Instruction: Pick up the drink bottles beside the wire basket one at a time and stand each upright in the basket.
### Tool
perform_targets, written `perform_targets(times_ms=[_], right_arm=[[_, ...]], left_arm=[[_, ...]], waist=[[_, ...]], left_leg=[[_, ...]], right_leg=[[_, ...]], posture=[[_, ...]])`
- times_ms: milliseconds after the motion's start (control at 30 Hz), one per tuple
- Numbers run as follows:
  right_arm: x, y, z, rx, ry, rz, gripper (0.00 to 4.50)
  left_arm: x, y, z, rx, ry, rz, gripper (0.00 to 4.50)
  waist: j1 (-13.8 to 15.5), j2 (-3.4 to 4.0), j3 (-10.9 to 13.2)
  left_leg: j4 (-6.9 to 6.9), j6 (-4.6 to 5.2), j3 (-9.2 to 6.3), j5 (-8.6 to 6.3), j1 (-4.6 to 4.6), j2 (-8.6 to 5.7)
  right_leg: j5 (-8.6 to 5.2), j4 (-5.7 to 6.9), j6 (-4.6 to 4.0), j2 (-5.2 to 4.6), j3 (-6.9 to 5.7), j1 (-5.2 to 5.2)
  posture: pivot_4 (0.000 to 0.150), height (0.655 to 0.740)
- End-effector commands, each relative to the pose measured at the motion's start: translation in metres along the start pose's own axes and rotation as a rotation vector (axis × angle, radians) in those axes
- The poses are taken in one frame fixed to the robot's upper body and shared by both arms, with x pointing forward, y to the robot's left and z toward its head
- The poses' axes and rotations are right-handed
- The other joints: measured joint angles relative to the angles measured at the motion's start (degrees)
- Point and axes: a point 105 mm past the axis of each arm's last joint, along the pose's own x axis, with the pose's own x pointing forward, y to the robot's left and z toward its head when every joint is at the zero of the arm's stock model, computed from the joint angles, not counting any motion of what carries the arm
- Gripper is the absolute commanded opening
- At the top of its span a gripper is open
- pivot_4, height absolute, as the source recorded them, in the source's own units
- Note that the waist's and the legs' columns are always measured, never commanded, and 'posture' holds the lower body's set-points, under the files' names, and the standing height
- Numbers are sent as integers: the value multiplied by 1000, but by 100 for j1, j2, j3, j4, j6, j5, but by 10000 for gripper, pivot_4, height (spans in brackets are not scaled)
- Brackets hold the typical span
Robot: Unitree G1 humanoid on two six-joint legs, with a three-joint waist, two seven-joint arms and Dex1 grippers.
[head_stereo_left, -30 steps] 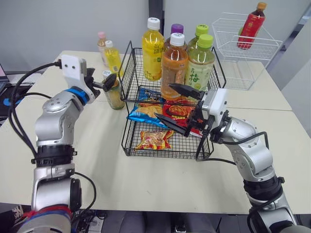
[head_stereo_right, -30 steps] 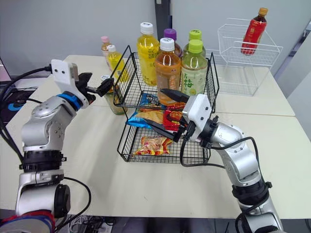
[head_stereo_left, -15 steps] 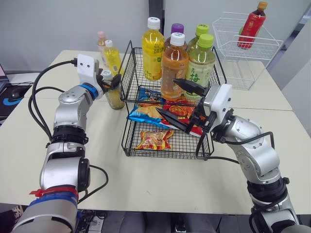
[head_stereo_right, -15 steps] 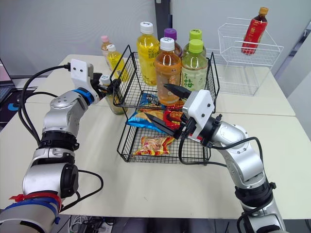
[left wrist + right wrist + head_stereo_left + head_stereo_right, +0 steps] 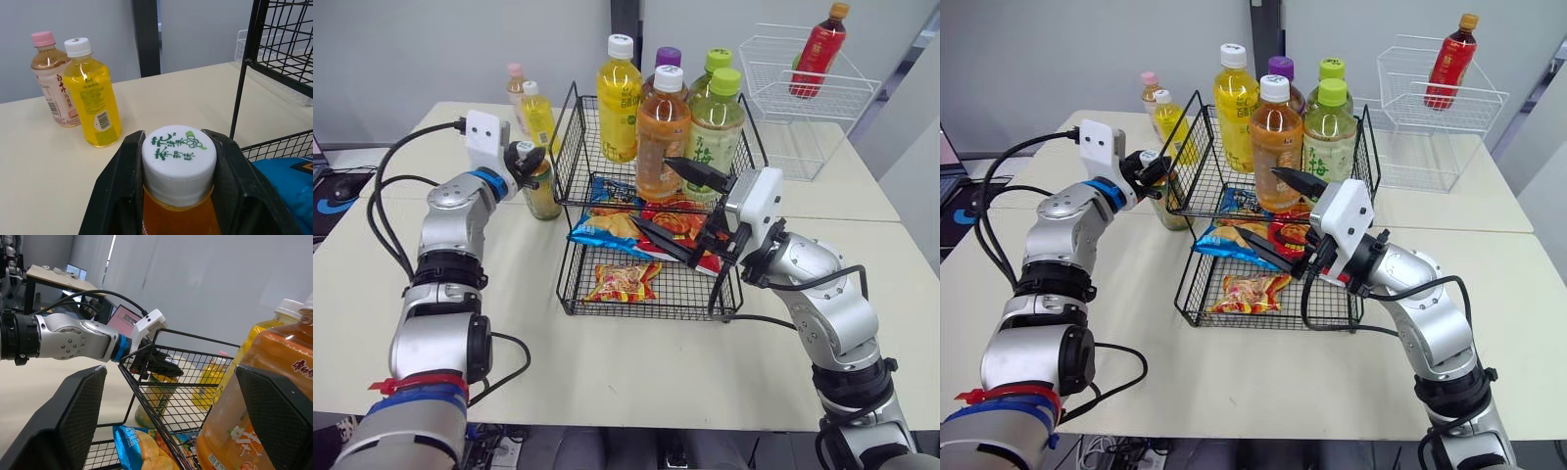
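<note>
- Progress looks past the half: five smooth plastic drink bottles stand upright in the upper tier of the black wire basket (image 5: 570, 147), namely the yellow bottle (image 5: 621, 103), the orange bottle (image 5: 664, 137), the two green bottles (image 5: 715, 137) and the purple-capped bottle (image 5: 669, 57).
- The left tool (image 5: 529, 162) is closed on the ribbed white cap of the amber tea bottle (image 5: 542, 191). This bottle is just beside the basket's left wall, and its base seems to rest on the pale worktop (image 5: 509, 323).
- Two more wait behind the basket's left side: the small clear yellow bottle (image 5: 92, 95) and the pink-capped bottle (image 5: 49, 78), close together, both with printed labels.
- The right tool (image 5: 651, 191) is wide open and holds nothing. It is at the basket's front, above the glossy crinkled snack bags (image 5: 622, 282) in the lower tier.
</note>
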Motion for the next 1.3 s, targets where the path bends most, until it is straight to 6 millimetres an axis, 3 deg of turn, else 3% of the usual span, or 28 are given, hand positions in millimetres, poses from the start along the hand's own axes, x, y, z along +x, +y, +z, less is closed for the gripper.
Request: perform_targets(times_ms=[33, 167, 300, 500, 700, 1000, 1300], right_arm=[[0, 1, 15, -58, -63, 9, 45000], [0, 6, 16, -92, -82, 40, 45000], [1, 6, 20, -126, -126, 31, 45000], [4, 2, 22, -159, -180, -1, 45000], [3, 2, 21, -167, -193, -5, 45000], [-1, 0, 23, -170, -191, -26, 45000], [1, 1, 24, -171, -185, -37, 45000]], left_arm=[[-17, 14, 103, 60, -271, -48, 13608], [-44, 6, 167, 119, -350, -209, 13608], [-67, -15, 220, 103, -423, -353, 13608], [-79, -55, 267, 41, -500, -514, 13608], [-72, -82, 256, 76, -436, -608, 13608], [-60, -110, 212, 23, -302, -702, 13608], [-43, -108, 184, 22, -231, -663, 13608]], waist=[[-14, -3, 2], [-12, -5, 2], [-10, -5, 2], [-6, -3, 3], [-51, -1, 4], [-83, 0, 5], [-83, 0, 5]], left_leg=[[0, -1, -1, 1, -11, 0], [15, -6, -9, 4, -83, -2], [9, -6, -7, 3, -86, -8], [24, -5, -17, 4, -71, -7], [26, -9, -7, 8, -49, -7], [23, -23, -1, 17, -35, -7], [23, -23, 1, 18, -35, -7]], right_leg=[[0, 2, 0, 0, -2, -12], [16, 6, -28, 0, -9, -73], [16, -14, -27, -3, -8, -71], [0, 10, 1, -2, -13, -55], [-1, 45, 0, -2, 2, -55], [0, 59, -4, 0, 16, -54], [13, 57, -28, 0, 18, -54]], posture=[[1500, 7400], [1500, 7400], [1500, 7400], [1500, 7400], [1500, 7400], [1500, 7400], [1500, 7400]])
